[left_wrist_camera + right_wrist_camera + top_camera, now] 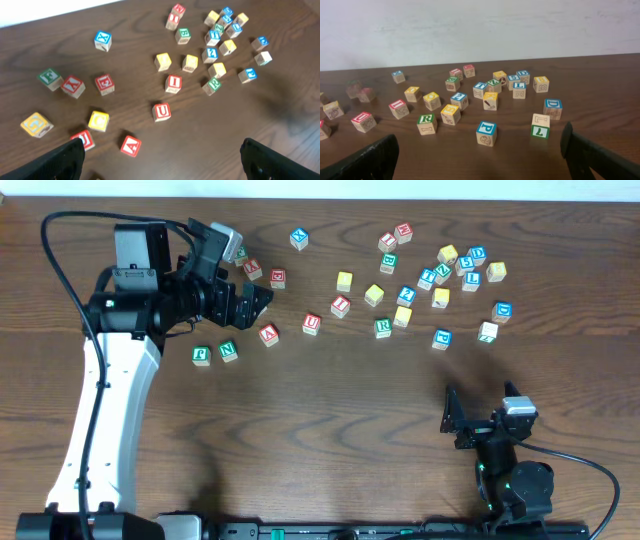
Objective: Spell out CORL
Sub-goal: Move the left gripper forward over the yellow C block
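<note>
The left fingers (70,161) and right fingers (600,159) both hang spread and empty. The yellow C cube (98,120) sits just ahead of the left pair, toward the worktop's (330,440) far-left corner. The blue L cube (519,90) lies far-right, nearer the right pair.

The left arm (112,385) reaches far forward, the right arm (512,468) seems tucked back; both jaws wide apart.
</note>
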You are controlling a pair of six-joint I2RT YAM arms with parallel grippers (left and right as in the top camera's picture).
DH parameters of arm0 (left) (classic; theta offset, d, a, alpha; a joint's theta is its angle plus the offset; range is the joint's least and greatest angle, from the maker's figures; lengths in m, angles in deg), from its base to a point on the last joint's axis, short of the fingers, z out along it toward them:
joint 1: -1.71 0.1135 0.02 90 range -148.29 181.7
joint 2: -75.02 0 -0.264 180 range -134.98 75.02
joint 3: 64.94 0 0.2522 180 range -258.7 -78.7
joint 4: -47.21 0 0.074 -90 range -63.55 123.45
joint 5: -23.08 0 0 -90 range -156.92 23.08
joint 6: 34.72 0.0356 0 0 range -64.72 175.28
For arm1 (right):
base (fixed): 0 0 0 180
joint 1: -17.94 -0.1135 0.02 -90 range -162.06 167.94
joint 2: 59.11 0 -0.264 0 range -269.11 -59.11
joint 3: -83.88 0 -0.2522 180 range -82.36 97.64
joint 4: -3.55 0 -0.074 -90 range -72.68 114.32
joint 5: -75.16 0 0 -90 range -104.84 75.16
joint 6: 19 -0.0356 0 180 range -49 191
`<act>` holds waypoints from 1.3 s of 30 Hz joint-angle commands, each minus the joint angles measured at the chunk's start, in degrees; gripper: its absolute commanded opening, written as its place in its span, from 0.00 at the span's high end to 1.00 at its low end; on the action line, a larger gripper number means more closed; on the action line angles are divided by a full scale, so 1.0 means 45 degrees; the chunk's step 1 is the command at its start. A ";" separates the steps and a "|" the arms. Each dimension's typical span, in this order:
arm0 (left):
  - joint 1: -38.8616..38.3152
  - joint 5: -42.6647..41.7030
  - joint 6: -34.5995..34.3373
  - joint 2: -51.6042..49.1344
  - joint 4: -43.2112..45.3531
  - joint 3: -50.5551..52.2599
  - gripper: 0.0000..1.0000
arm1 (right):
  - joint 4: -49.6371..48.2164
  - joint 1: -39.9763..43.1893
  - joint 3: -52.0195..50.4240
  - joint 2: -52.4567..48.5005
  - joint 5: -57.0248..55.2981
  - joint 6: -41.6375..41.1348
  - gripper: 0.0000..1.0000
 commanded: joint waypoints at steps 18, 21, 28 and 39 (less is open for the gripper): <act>-0.0058 0.3949 0.2676 -0.7145 -0.5071 -0.7116 0.02 | 0.0053 0.0146 -0.0019 0.0092 0.0063 0.0165 0.01; -0.0053 0.4158 0.3823 -0.7203 -0.5192 -0.7116 0.02 | 0.0053 0.0146 -0.0019 0.0092 0.0063 0.0165 0.01; -0.0053 0.4867 0.4551 -0.7208 -0.4789 -0.7087 0.02 | 0.0058 0.0146 -0.0019 0.0092 0.0063 0.0165 0.01; -0.0053 0.4838 0.4546 -0.7208 -0.4133 -0.6839 0.02 | 0.0058 0.0146 -0.0019 0.0092 0.0063 0.0165 0.01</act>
